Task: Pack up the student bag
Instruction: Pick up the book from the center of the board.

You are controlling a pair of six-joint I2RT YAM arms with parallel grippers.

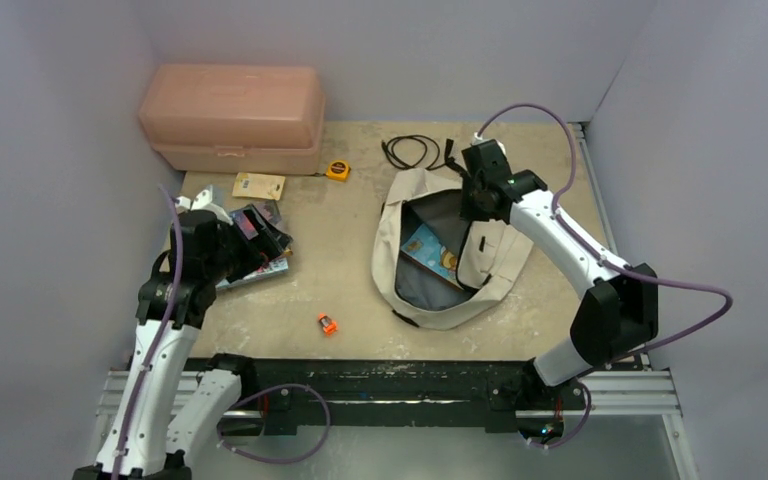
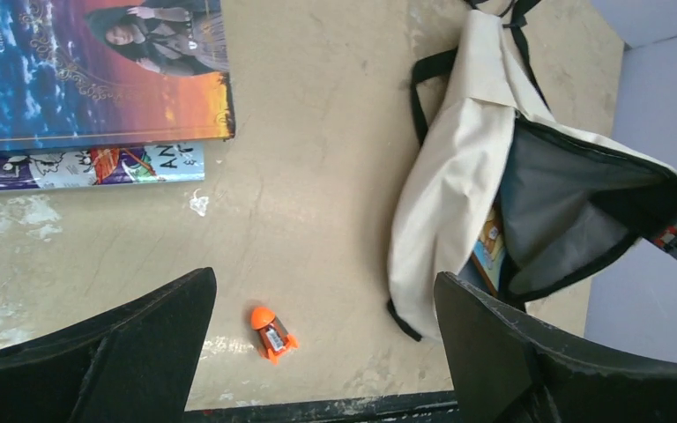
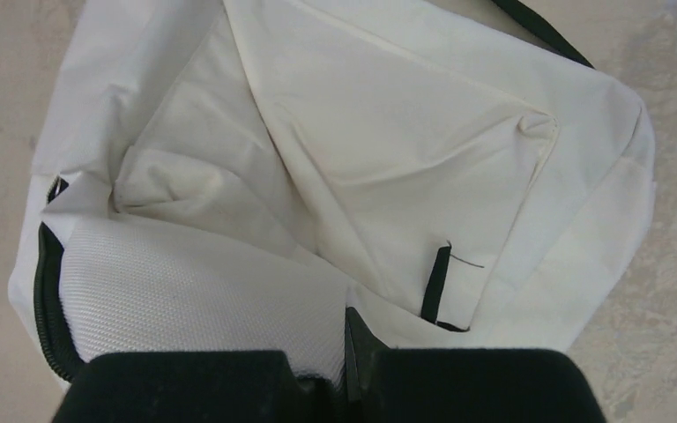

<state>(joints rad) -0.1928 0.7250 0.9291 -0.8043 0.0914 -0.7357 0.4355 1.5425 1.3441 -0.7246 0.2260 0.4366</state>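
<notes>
Student bag (image 1: 390, 250) lies unzipped at 3 o'clock of the table (image 1: 350, 280) centre, a book (image 1: 430, 252) inside, right gripper (image 1: 477, 205) clenched on its rim at 1 o'clock; left gripper (image 2: 322, 280) spread wide, grasping nothing, over books (image 2: 97, 79) at 9 o'clock.

Left gripper (image 2: 324, 278) jaws spread wide, right gripper (image 3: 348, 374) clamped shut, arm extended forward

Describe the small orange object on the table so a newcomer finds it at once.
Start at the open beige fabric backpack on the right half of the tan table. Toward the near edge, left of the bag, a small orange plastic object lies alone. Unlike the round yellow tape measure by the pink plastic box, it is elongated with a rounded tip.
</notes>
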